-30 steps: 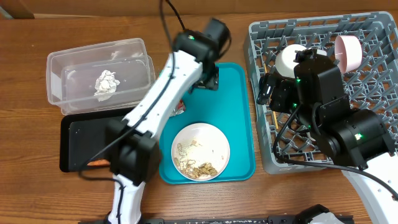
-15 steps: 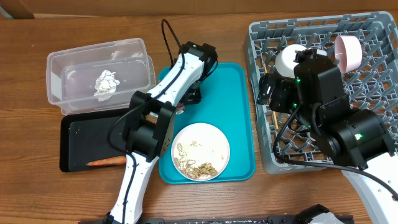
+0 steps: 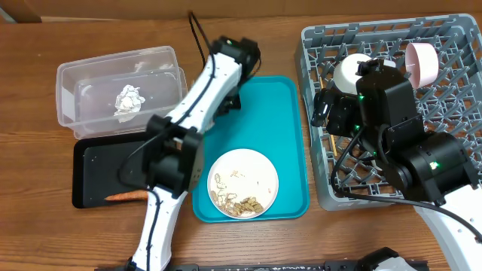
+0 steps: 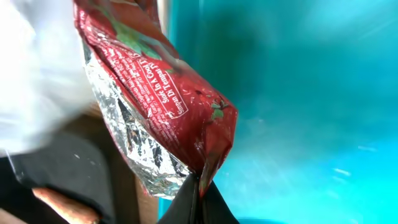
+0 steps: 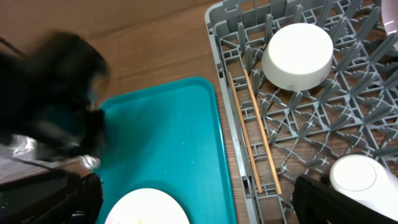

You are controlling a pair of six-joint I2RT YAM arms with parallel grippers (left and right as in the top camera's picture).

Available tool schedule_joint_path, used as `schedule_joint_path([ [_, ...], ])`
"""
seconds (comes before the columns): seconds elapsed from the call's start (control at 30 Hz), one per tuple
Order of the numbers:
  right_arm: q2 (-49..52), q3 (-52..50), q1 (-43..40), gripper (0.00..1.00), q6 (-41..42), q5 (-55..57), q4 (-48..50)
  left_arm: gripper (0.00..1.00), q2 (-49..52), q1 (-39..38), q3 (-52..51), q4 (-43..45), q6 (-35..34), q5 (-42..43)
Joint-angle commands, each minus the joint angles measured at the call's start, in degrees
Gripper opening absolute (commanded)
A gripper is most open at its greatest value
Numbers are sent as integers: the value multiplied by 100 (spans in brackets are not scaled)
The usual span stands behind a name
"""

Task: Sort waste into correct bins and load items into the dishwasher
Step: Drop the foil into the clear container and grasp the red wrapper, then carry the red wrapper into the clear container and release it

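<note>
Left gripper point(image 4: 198, 200): your fingers are closed tight on one corner of the red packet point(image 4: 158, 102), which you hold over the left edge of the teal tray point(image 3: 290, 143).
Right gripper point(image 5: 202, 202): your fingers are spread wide with nothing between them, over the dish rack point(image 3: 316, 45) to the right of the tray.
On the tray, near end: white plate point(image 3: 252, 167) carrying food scraps point(image 3: 242, 202).
Left of the tray: clear tub point(image 3: 75, 75) containing the crumpled wrapper point(image 3: 128, 100); black tray point(image 3: 94, 169) containing the carrot piece point(image 3: 124, 196).
In the rack: white bowl point(image 5: 296, 55), chopsticks point(image 5: 256, 134), pink bowl point(image 3: 422, 62).
</note>
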Motion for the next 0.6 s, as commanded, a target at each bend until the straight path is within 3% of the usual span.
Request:
schedule_joint_path([
  [0.0,-11,33,-11,100,28,52,24,4,-984,262,525,-35,540,-90],
  [0.17,-11,33,-11,100,28,55,24,4,-1539,1034,560,28,612,-286],
  [0.27,-11,33,-11,100,28,55,24,5,-1467,1646,544,68,649,133],
  [0.33,-11,33,-11,100,28,55,24,20,-1344,1961,492,55,922,522],
  [0.53,-11,33,-11,100,28,55,24,26,-1054,2522,431,-142,1110,1255],
  [0.57,-11,33,-11,100,28,55,24,38,-1069,2568,448,-170,1117,1394],
])
